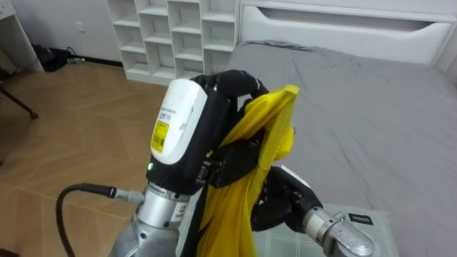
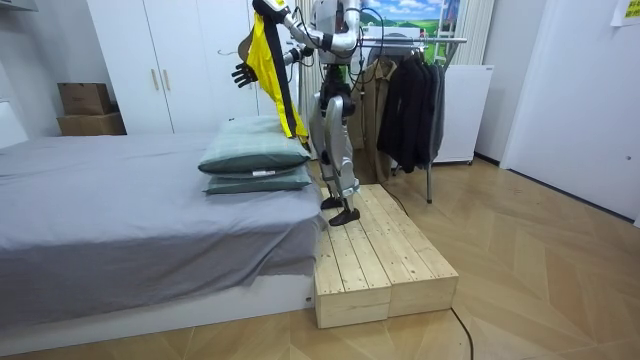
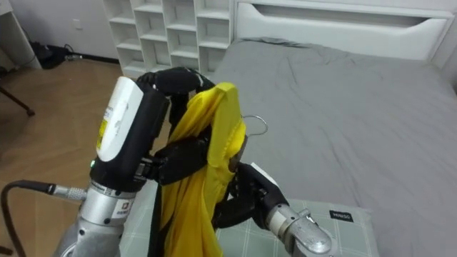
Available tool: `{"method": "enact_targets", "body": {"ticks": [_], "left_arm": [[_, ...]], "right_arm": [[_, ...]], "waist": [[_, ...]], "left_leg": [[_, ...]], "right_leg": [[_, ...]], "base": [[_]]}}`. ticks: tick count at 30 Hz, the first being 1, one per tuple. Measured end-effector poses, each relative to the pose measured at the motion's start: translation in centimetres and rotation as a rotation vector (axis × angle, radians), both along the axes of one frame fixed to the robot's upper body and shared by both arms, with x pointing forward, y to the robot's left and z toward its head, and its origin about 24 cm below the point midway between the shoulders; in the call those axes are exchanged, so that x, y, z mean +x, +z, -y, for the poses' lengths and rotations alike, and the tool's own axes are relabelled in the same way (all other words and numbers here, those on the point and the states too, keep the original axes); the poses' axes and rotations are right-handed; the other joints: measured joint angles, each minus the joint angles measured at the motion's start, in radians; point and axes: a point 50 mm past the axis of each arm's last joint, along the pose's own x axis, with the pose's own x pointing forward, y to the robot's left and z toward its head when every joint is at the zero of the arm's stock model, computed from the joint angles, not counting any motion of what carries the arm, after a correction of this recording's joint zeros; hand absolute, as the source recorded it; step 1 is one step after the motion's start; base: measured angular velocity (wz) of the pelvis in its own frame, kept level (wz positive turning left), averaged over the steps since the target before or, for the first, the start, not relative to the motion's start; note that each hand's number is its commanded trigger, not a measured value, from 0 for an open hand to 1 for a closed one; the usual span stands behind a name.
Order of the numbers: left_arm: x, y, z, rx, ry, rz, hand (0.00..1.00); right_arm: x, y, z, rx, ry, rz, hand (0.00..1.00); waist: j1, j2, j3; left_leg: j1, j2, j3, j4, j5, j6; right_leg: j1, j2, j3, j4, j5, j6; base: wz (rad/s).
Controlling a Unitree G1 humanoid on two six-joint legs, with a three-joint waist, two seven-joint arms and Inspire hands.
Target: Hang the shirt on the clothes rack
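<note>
Hanging is undone — yellow garment (image 1: pixel 275 121) on its hanger (image 3: pixel 255 123) is clasped by the left robot hand (image 1: pixel 225 82), right robot hand (image 1: pixel 282 194) spread just below; clothes rack (image 2: pixel 440 40) unreached.

hanger mostly hidden, garment cropped

the yellow garment (image 3: pixel 214 132) covers the hanger (image 3: pixel 260 121) except its wire hook. the garment's lower part runs off the bottom edge. the right hand (image 3: pixel 243 203) sits half behind the garment.
</note>
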Motion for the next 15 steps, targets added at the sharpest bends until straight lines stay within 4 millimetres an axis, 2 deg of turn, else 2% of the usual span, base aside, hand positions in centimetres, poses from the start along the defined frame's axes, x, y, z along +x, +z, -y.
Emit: {"method": "enact_targets", "body": {"ticks": [1,3,15], "left_arm": [[0.01,-0.03,-0.01,-0.001,0.001,0.000,1.00],[0.04,-0.10,-0.09,-0.010,0.008,0.003,1.00],[0.07,0.02,-0.37,-0.059,0.030,0.014,1.00]], "right_arm": [[0.00,-0.01,-0.03,0.000,0.001,-0.002,0.64],[0.04,0.04,-0.10,0.001,0.002,-0.001,1.00],[0.15,0.60,-0.33,0.010,0.011,0.020,1.00]], "waist": [[0.000,-0.002,-0.0007],[-0.002,-0.007,-0.0010],[-0.004,-0.006,-0.0018]], "left_leg": [[0.000,0.000,0.000,0.000,0.000,0.000],[0.003,0.000,0.002,0.000,0.000,0.000],[-0.006,0.000,0.002,0.001,0.000,0.000]], "right_leg": [[0.000,0.000,0.000,0.000,0.000,0.000],[0.002,-0.001,0.000,0.001,0.000,0.000],[0.000,0.002,0.000,0.000,0.000,0.000]], "base": [[0.00],[0.00],[0.00]]}}
